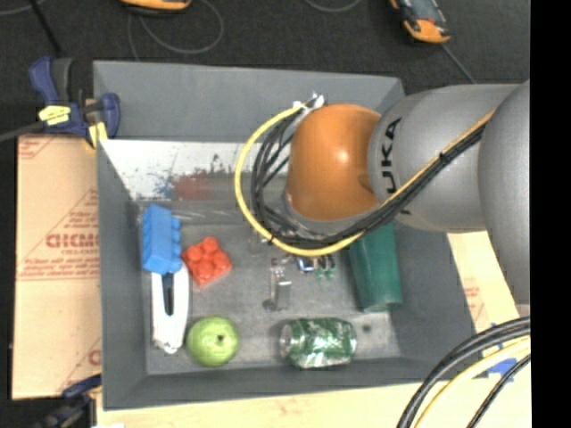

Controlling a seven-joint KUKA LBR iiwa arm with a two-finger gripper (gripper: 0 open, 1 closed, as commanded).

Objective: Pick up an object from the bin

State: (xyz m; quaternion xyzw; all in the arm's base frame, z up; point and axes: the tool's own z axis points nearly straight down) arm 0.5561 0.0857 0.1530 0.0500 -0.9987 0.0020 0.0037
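Camera view: gripper apparently hangs near the crushed green can.

The bin has a few small parts in the middle, between a red block and a dark green container. A blue block, a white tool and a green apple crowd the left. A crushed can blocks the front, and the arm overhangs the back.

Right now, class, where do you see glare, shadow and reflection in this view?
In the camera view, a sheen lies on the orange cover; the arm shades the bin floor by the dark green block; the bin's back wall faintly mirrors colours.
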